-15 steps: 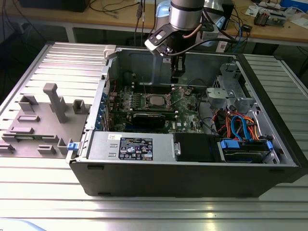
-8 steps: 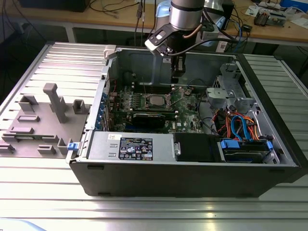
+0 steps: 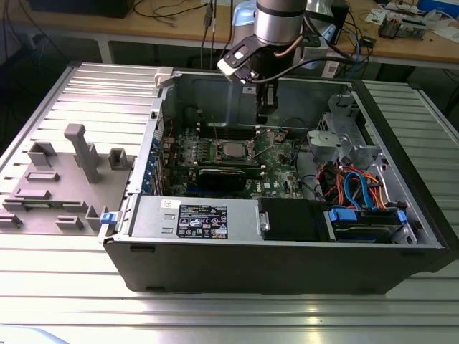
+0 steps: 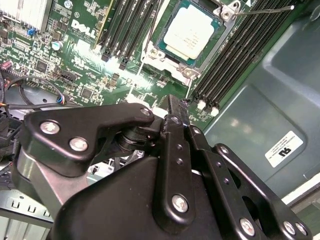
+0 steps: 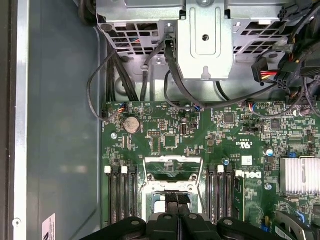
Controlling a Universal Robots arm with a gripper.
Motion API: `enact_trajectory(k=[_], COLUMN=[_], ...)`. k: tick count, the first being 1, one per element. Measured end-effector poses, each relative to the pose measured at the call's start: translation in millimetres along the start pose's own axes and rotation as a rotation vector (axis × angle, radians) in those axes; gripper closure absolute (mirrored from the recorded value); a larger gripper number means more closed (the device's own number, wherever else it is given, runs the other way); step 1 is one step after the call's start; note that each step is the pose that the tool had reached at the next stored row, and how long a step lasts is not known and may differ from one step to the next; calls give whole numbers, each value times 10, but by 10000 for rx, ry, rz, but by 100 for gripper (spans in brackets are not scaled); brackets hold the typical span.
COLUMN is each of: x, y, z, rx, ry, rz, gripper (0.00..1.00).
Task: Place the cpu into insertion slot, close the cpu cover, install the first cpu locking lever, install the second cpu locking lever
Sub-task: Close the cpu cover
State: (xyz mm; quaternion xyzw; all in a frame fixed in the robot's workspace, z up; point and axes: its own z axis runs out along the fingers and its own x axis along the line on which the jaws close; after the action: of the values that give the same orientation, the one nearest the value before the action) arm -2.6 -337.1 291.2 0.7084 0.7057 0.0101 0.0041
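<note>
The cpu lies flat in the insertion slot, its pale metal top facing up; in the exterior view the cpu sits mid-motherboard. The cpu cover, a silvery frame with a cut-out centre, stands tilted up from the socket, just beyond my fingertips in the first wrist view. My gripper hangs over the board, to the exterior view's right of the socket, shut with nothing between its fingers. The gripper also appears in both wrist views. A thin locking lever sticks out past the socket corner.
Long black memory slots flank the socket. A metal drive cage with hanging cables rises past the board's edge. A finned heat sink sits nearby. The power supply lines the case front; a grey fixture plate lies outside.
</note>
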Motion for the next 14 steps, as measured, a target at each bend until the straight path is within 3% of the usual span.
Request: enact_trajectory(k=[10, 12, 14], x=[0, 0, 0], y=[63, 104, 185], z=[3, 7, 22], rx=[1, 0, 0], ry=[-1, -1, -1], rz=[0, -1, -1], gripper=[89, 89, 89])
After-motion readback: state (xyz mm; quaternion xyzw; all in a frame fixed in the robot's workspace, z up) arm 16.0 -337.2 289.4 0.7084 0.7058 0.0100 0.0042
